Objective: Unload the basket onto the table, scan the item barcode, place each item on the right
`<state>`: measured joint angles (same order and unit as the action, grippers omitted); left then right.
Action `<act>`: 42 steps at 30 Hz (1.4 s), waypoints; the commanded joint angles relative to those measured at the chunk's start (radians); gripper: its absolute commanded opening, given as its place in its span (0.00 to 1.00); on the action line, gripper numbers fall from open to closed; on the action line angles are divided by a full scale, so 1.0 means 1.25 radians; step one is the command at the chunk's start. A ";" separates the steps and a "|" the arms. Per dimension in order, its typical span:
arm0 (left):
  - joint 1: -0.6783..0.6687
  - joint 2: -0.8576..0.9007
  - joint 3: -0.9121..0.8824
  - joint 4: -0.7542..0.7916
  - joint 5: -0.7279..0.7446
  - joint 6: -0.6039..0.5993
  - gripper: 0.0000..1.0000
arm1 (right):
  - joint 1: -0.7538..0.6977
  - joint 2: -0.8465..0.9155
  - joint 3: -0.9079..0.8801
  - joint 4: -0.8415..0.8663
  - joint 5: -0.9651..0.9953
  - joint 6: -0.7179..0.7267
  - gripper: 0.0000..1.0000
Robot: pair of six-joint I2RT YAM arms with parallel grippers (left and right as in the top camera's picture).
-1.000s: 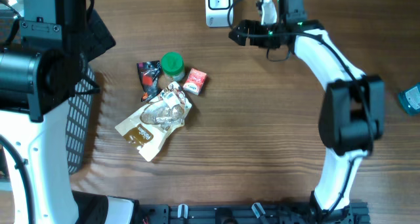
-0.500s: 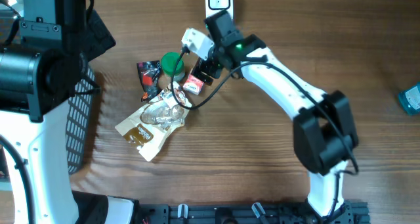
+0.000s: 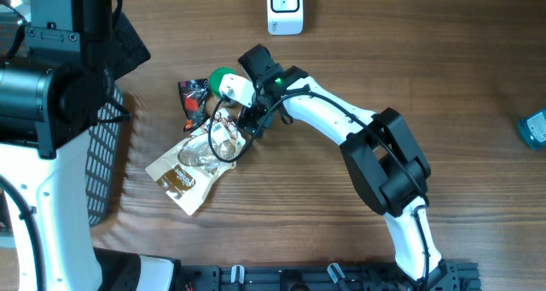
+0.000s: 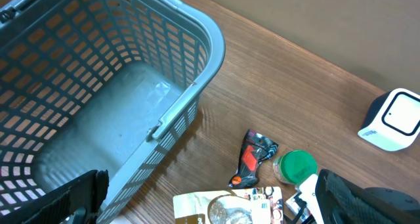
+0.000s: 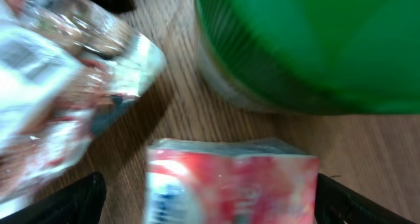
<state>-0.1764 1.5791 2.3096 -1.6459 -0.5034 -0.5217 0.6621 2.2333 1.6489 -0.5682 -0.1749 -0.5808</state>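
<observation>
Apparently glossy red packet (image 5: 230, 178), blurred.

White right arm (image 3: 328, 119), black joints (image 3: 388, 159), small green light (image 3: 275, 83), black fingertips (image 5: 62, 204), bulky black-and-white left arm (image 3: 43, 95)

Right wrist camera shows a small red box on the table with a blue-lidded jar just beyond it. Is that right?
No, the jar has a green lid, not blue. The right wrist view shows it just beyond the small red box on the table.
</observation>
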 commanded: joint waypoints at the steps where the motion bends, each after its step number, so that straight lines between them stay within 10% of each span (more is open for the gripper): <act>1: 0.002 -0.005 0.004 0.002 -0.002 -0.008 1.00 | -0.005 0.027 -0.001 0.006 -0.005 0.011 1.00; 13: 0.002 -0.005 0.004 0.002 -0.002 -0.008 1.00 | -0.063 0.052 0.002 0.045 -0.066 0.136 0.78; 22: 0.002 -0.005 0.004 0.002 -0.002 -0.008 1.00 | -0.069 -0.022 0.078 -0.023 -0.071 0.486 0.76; 26: 0.002 -0.005 0.004 0.002 -0.002 -0.009 1.00 | -0.070 -0.025 0.079 -0.038 -0.064 0.385 0.99; 42: 0.002 -0.005 0.004 0.002 -0.002 -0.008 1.00 | -0.034 -0.001 0.073 -0.100 -0.045 0.228 1.00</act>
<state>-0.1764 1.5791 2.3096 -1.6459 -0.5034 -0.5217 0.5976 2.2272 1.7290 -0.6849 -0.1944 -0.2539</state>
